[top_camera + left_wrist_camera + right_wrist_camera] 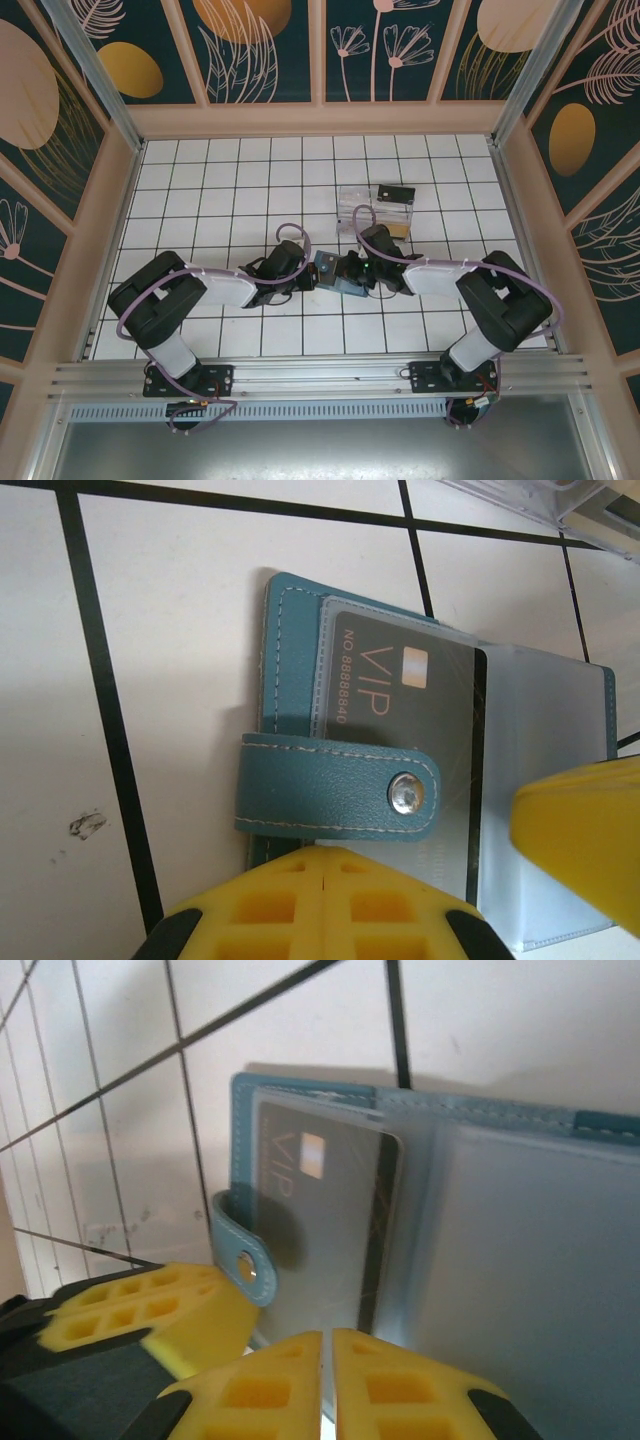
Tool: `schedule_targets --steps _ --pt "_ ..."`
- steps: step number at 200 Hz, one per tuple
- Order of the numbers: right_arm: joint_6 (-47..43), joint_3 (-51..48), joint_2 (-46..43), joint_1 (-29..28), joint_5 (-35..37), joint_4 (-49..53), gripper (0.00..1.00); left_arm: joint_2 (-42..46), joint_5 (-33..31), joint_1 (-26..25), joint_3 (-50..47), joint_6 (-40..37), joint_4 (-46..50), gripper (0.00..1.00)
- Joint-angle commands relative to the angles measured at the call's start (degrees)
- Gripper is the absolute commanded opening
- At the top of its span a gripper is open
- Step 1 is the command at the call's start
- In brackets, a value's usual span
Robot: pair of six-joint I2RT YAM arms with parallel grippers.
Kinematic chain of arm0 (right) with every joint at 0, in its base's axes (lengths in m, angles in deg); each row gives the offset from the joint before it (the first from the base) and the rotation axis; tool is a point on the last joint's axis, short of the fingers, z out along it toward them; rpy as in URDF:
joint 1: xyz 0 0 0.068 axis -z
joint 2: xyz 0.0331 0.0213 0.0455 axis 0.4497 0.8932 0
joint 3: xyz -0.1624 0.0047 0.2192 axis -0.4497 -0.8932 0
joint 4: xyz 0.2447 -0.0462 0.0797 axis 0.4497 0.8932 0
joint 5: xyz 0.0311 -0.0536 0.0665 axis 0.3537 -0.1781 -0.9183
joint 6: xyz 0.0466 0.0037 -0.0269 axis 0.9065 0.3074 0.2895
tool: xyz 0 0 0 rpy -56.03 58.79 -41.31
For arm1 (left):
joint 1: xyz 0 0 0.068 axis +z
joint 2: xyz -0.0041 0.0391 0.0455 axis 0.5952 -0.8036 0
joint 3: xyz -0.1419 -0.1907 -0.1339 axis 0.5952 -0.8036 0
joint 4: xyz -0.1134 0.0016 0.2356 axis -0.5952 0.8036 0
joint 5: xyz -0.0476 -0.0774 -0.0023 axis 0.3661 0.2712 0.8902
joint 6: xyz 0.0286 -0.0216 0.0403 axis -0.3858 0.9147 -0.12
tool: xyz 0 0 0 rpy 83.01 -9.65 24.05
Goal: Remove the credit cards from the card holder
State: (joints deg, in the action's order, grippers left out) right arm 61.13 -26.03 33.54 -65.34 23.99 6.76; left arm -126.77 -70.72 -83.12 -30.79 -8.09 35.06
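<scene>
where the two arms meet on the tiled table, the card holder lies open and flat, a dark vip card in its clear sleeve and its snap strap folded across. the left gripper is closed at the holder's edge; the right gripper is closed too, possibly nipping a sleeve, though i cannot tell.
</scene>
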Motion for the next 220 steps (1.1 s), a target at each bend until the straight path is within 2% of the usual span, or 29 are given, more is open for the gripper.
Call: schedule_targets --steps 1,67,167,179,203,220 --pt "0.87 -0.84 1.46 0.49 -1.11 -1.91 0.14 -1.19 1.03 0.36 -1.07 0.45 -0.69 0.05" --pt "1.01 -0.75 1.99 1.41 -0.3 -0.26 0.15 -0.17 1.59 0.36 -2.25 1.12 -1.28 0.05" --pt "1.62 0.13 4.52 1.35 -2.24 -3.19 0.16 -0.31 2.71 0.36 -2.42 1.18 -2.21 0.04" --pt "1.63 0.04 4.52 1.36 -2.33 -3.39 0.14 -0.53 2.82 0.36 -2.34 1.13 -2.25 0.04" --pt "1.29 -0.2 3.94 1.59 -2.07 -2.26 0.02 -0.54 2.04 0.36 -2.06 1.55 -1.07 0.02" --pt "0.92 -1.02 3.18 2.32 -1.89 -1.47 0.0 -0.94 0.17 0.36 -1.1 2.33 1.81 0.0"
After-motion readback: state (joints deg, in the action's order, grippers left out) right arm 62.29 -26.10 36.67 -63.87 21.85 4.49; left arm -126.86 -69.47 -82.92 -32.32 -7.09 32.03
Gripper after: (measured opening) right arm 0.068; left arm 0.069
